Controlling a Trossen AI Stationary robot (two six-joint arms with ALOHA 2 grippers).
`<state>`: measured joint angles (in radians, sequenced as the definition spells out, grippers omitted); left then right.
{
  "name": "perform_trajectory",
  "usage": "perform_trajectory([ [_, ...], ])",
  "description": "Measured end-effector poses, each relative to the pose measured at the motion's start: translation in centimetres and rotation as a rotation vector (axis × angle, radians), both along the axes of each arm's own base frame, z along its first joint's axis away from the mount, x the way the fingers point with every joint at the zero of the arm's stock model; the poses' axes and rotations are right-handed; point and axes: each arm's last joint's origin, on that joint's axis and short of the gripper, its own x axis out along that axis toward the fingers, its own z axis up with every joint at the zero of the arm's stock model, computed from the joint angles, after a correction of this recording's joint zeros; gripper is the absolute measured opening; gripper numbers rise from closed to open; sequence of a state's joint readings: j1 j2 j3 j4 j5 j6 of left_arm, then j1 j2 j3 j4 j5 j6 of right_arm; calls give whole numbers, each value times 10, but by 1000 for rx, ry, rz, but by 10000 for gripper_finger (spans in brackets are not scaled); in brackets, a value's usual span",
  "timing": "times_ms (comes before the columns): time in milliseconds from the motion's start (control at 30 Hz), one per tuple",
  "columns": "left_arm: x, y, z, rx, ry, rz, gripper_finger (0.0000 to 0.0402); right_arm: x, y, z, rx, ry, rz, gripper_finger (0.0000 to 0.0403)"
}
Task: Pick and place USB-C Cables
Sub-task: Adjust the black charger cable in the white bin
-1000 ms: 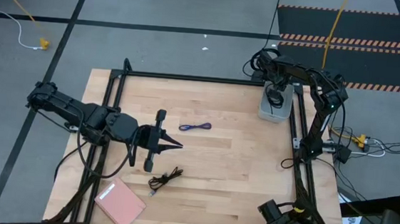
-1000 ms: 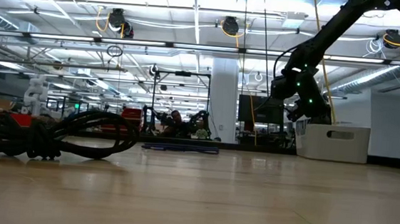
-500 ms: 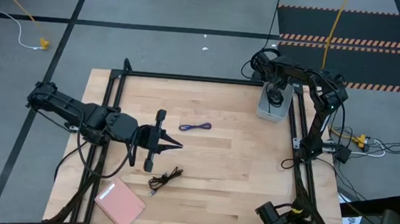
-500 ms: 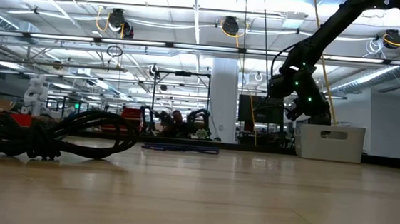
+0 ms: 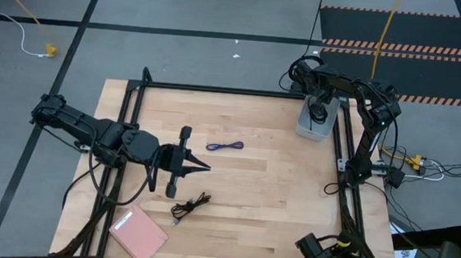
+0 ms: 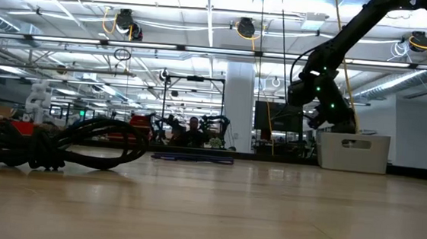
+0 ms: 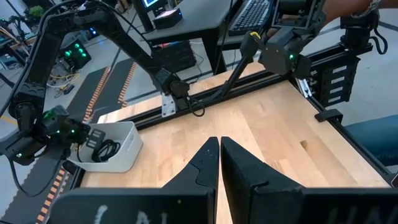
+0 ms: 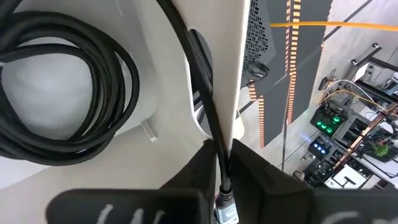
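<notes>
A white bin (image 5: 314, 124) stands at the table's far right corner with a black round coil (image 8: 59, 93) inside. My right gripper (image 5: 318, 111) hangs over the bin, shut on this coil's loose end. The blue-purple cable (image 5: 224, 146) lies mid-table. The black bundled cable (image 5: 190, 206) lies flat nearer the near edge and looms in the low view (image 6: 51, 145). My left gripper (image 5: 203, 167) hovers between these two, shut and empty; its wrist view shows the fingers (image 7: 219, 146) closed and the bin (image 7: 106, 146) far off. My right gripper (image 8: 221, 158) pinches the black coil's loose end (image 8: 214, 134) between its two fingers, just ahead of the silver plug (image 8: 225, 208). The fingers come from above, pointing down, and lie along the cord. The cord runs up along the bin's white wall (image 8: 217, 56) to the coil inside.
A pink flat pad (image 5: 138, 233) lies at the table's near left corner. Black rails (image 5: 217, 89) frame the table's far and side edges. Bare wood spreads across the table's middle and right half. The right arm's base (image 5: 329, 256) sits midway along the right edge.
The white bin has shifted slightly on the table under my right gripper, which has moved a little over it while closing on the cord. My left arm and the other cables have kept still.
</notes>
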<state>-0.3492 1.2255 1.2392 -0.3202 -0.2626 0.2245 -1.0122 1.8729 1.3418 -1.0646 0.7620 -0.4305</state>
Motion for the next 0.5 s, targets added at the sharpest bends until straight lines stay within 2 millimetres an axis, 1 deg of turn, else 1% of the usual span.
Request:
perform_trajectory([
  [100, 0, 0, 0, 1, 0, 0, 21, 0, 0, 0, 1, 1, -2, 36],
  [300, 0, 0, 0, 3, 0, -1, 21, 0, 0, 0, -7, 5, -5, 76],
  [400, 0, 0, 0, 7, -1, -2, 21, -1, 1, 1, -15, 24, -8, 76],
  [500, 0, 0, 0, 7, -2, -2, 21, -1, 1, 1, -10, 22, -10, 58],
])
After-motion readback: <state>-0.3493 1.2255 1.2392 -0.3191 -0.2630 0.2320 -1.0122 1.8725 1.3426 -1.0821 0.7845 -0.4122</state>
